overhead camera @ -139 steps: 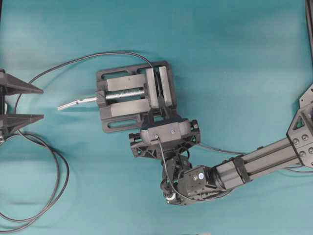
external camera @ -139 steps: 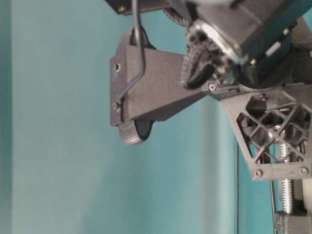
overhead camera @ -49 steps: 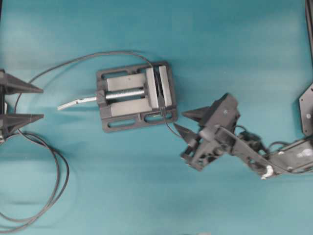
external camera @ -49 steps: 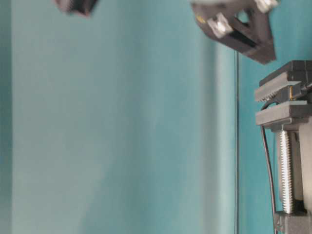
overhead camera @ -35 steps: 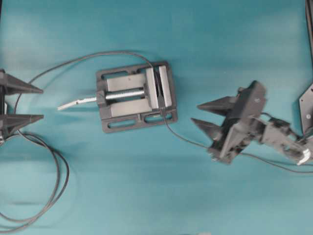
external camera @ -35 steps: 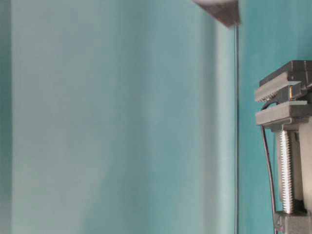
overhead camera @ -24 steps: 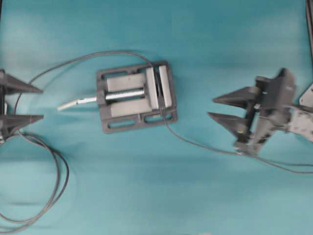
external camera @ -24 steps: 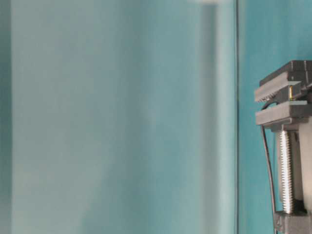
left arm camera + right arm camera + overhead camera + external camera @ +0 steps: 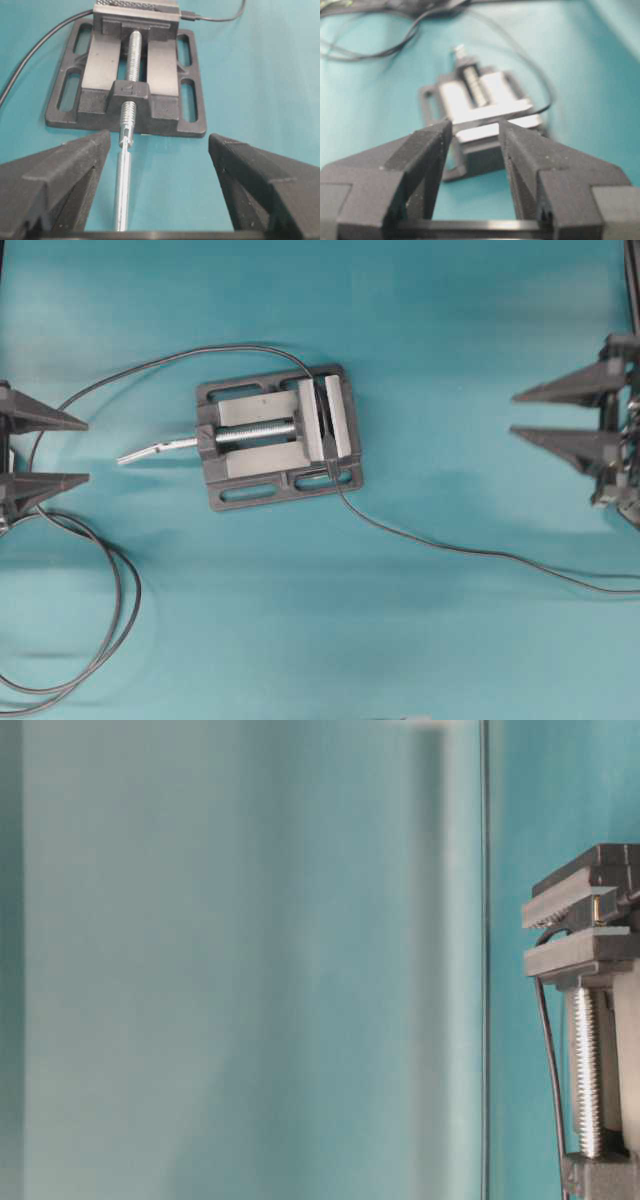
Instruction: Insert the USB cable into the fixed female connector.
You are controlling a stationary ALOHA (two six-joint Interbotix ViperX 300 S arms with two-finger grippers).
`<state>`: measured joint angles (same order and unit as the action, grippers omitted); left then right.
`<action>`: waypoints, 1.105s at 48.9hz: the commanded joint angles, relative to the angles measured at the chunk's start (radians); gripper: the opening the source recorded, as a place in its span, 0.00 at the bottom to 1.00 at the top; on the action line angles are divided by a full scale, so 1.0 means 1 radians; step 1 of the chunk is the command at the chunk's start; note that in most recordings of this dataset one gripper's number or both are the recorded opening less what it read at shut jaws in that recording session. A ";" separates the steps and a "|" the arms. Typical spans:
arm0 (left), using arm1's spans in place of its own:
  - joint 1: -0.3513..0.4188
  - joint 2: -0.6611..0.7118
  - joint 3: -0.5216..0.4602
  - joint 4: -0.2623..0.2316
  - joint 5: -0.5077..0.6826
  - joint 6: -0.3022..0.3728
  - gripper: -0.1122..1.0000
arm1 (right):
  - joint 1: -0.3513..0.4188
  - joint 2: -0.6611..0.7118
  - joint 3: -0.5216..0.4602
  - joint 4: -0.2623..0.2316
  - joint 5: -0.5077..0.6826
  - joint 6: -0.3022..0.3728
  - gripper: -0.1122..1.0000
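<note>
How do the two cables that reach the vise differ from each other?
The USB cable leaves the vise at its lower right corner and runs almost straight to the right edge; the longer black cable arcs from the vise's top leftward, then forms big loops at lower left. The USB cable looks thinner. Both are dark and lie on the teal table.

Between my two grippers stands the vise [image 9: 590,935], its grey jaws stacked with a small brassy bit [image 9: 596,908] between them, perhaps a plug. A thin dark cable [image 9: 548,1050] runs beside the silvery screw [image 9: 586,1070].
</note>
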<state>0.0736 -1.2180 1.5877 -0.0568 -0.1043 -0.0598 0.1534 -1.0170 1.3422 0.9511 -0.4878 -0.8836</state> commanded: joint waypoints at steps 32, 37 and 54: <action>0.002 0.015 -0.012 0.002 -0.008 -0.009 0.95 | -0.357 -0.044 0.023 -0.101 0.195 0.014 0.55; 0.002 0.015 -0.012 0.002 -0.009 -0.009 0.95 | -0.357 -0.044 0.035 -0.100 0.196 0.031 0.55; 0.003 0.015 -0.012 0.002 -0.009 -0.009 0.95 | -0.357 -0.044 0.080 -0.132 0.238 0.028 0.55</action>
<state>0.0752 -1.2180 1.5877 -0.0568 -0.1043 -0.0598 -0.2025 -1.0661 1.4358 0.8422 -0.2684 -0.8514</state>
